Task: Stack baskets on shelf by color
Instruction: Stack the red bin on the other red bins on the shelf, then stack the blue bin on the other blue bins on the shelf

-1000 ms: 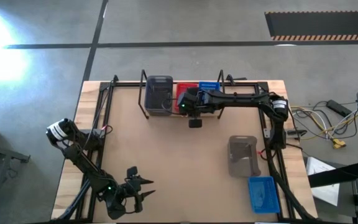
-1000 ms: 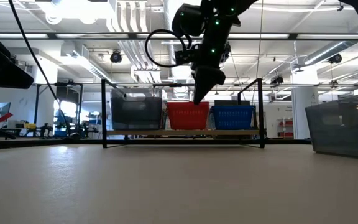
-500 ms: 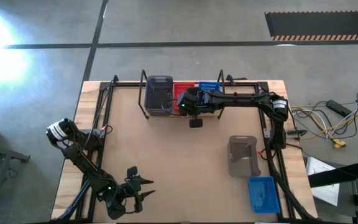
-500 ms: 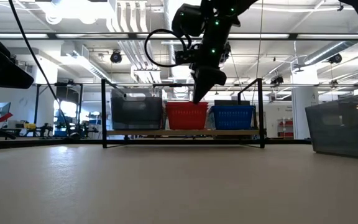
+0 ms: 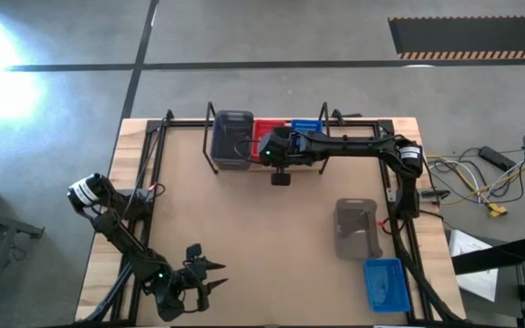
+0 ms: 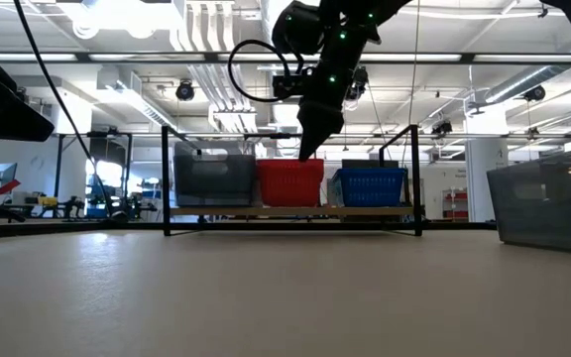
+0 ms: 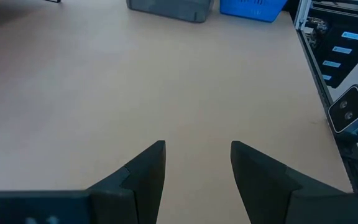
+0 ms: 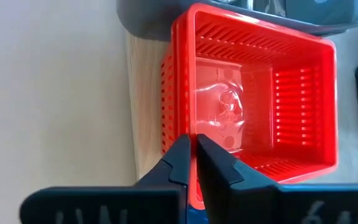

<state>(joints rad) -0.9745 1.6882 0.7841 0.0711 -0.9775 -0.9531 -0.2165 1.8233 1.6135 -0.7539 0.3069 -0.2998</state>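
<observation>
- While my right gripper (image 8: 194, 163) is hanging over the shelf (image 6: 295, 211), its fingers are pinching the near wall of the red basket (image 8: 253, 93), jaws almost fully together on that thin rim.
- I am seeing three colours lined up on the shelf: grey basket (image 6: 216, 178) at one end, red in the middle, blue basket (image 6: 373, 185) at the other end.
- I am judging the red pile to be at least two deep, since a second rim is showing nested outside the one I am holding; how many are sitting in the grey and blue piles I cannot tell.
- I am leaving two still out on the table: a loose grey basket (image 5: 356, 228) and a loose blue basket (image 5: 386, 283), just beside each other near my right arm's base.
- I am keeping my left gripper (image 7: 197, 165) parked at the near left corner, jaws standing apart, holding nothing.
</observation>
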